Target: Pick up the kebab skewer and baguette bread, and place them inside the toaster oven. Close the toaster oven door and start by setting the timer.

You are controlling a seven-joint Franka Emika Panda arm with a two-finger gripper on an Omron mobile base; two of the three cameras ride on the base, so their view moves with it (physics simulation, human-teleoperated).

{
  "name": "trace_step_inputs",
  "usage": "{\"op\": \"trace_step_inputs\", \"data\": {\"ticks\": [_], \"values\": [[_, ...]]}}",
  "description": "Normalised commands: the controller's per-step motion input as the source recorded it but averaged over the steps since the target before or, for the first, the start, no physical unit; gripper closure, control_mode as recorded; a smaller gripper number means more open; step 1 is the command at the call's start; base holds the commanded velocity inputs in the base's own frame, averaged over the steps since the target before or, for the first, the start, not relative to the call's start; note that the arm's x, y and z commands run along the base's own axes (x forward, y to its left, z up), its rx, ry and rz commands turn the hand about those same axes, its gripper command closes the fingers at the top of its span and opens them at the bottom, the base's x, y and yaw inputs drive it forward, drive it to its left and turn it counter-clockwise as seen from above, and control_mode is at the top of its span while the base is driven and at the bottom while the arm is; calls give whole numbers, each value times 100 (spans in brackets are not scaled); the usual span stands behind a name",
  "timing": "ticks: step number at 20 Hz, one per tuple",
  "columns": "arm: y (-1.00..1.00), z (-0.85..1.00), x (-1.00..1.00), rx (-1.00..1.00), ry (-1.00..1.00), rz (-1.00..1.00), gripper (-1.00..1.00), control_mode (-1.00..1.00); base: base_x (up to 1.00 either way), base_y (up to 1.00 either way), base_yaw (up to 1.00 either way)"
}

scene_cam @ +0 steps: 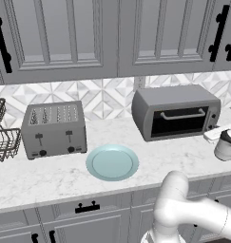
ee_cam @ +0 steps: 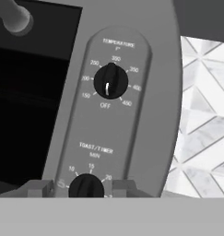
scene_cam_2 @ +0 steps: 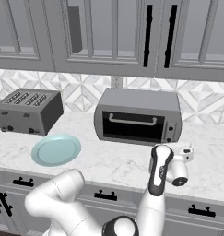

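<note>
the toaster oven (scene_cam: pixel 176 112) sits at the far right of the counter (scene_cam: pixel 50 175), its door (scene_cam_2: pixel 132 126) shut. its panel reads "temperature" over a dial (ee_cam: pixel 110 83) marked 150 to 450 and "off" — below, "toast/timer min" with 10, 15, 20. the gripper (ee_cam: pixel 86 188) has its jaws partly closed, one either side of the timer knob (ee_cam: pixel 86 186); contact unclear. the teal plate (scene_cam: pixel 112 162) holds nothing; wire baskets (scene_cam: pixel 3 137) far left.

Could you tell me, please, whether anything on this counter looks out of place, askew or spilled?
Nothing stands out. The toaster oven sits square against the backsplash with its door shut, the four-slot toaster stands upright, and the teal plate lies flat on the counter with nothing on it. No spills or damage show.
</note>
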Motion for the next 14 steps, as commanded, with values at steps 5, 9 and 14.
{"op": "trace_step_inputs", "data": {"ticks": [5, 9, 14], "values": [[3, 0, 0, -10, -6, -6, -100, -100, 0, 0, 0], [-6, 0, 0, -10, -3, -8, -100, -100, 0, 0, 0], [1, 0, 0, -6, -1, -5, -100, -100, 0, 0, 0]]}}
